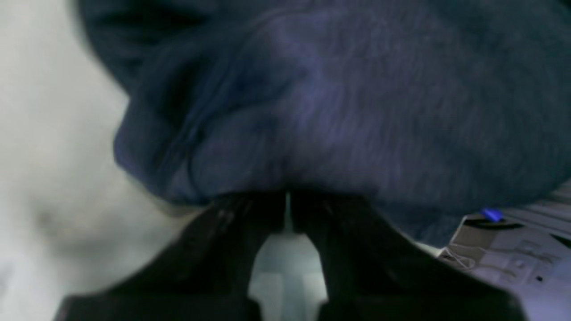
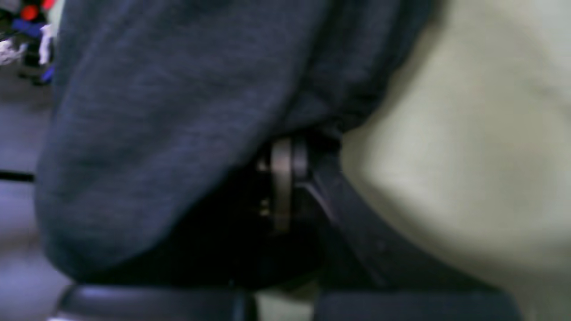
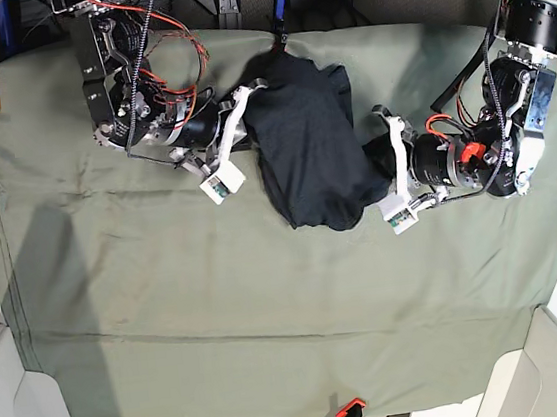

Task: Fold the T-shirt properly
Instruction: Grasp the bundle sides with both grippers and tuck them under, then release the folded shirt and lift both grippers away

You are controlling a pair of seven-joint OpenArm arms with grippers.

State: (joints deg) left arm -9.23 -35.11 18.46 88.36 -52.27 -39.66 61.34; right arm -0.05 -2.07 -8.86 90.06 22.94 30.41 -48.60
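Dark charcoal-navy T-shirt (image 3: 307, 145); bunched, creased, soft knit

Plain charcoal-navy T-shirt (image 3: 307, 145) — no print, sage-green table cloth (image 3: 170, 311)

Robotics lab: two wired arms (image 3: 156, 102) (clamped green table cloth (image 3: 220, 316)).

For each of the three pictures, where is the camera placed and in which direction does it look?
Left wrist: on the left arm, facing along its shut hand, which pinches the T-shirt.
Right wrist: on the right arm, facing past its hand into the T-shirt, green cloth beside it.
Base: overhead, looking down on the table cloth, both arms and the bunched T-shirt.
Shared: all views show the T-shirt.
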